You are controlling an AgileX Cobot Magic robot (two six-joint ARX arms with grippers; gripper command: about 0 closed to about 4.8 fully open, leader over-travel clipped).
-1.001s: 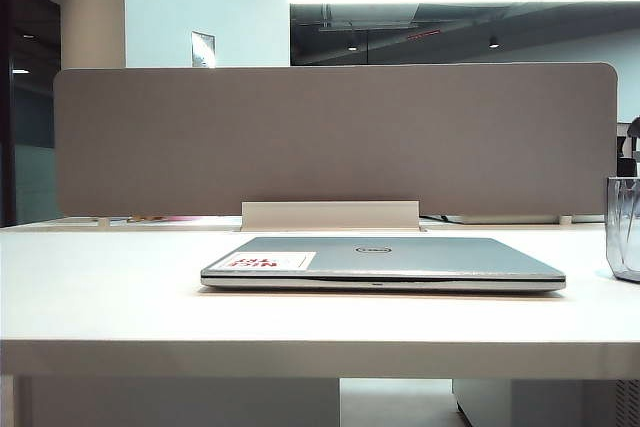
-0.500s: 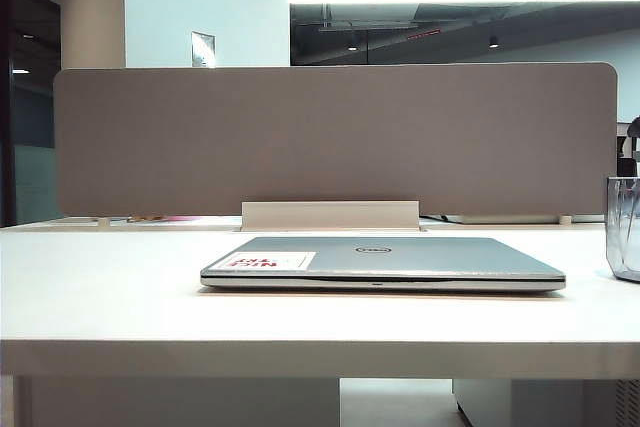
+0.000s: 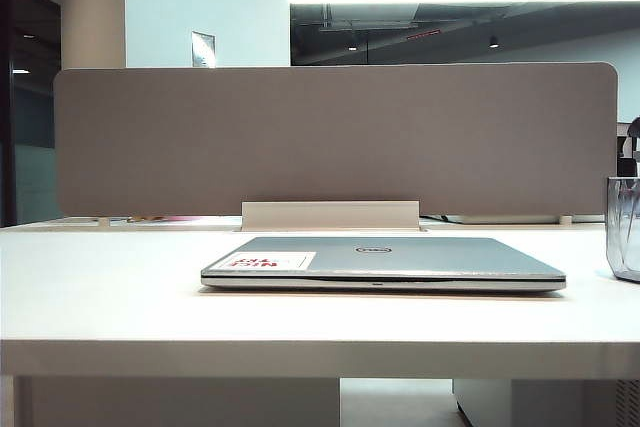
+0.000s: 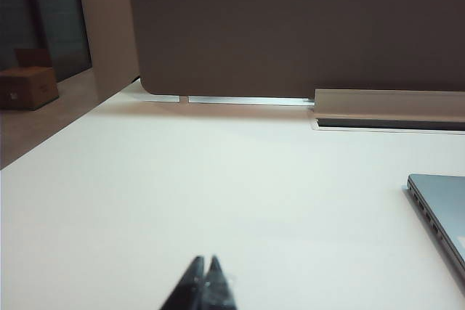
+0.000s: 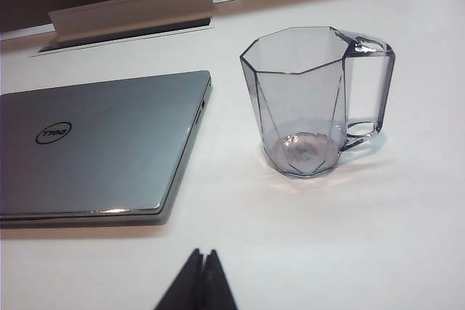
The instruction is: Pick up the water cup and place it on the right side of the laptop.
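The closed silver-grey laptop (image 3: pixel 382 263) lies flat in the middle of the white table, its round dark logo (image 5: pixel 53 133) on the lid and a white sticker with red print (image 3: pixel 271 261) near one corner. The water cup (image 5: pixel 313 99), a clear grey-tinted faceted mug with a squared handle, stands upright on the table to the right of the laptop, apart from it; the exterior view cuts it off at the right edge (image 3: pixel 623 228). My right gripper (image 5: pixel 203 253) is shut and empty, short of the cup and laptop. My left gripper (image 4: pixel 205 260) is shut and empty over bare table, left of the laptop's edge (image 4: pixel 443 215).
A tall grey partition (image 3: pixel 335 139) runs along the table's far edge, with a white cable tray flap (image 3: pixel 330 215) behind the laptop. The table's front edge (image 3: pixel 320 357) faces the exterior camera. A cardboard box (image 4: pixel 27 88) sits on the floor beyond the table's left side.
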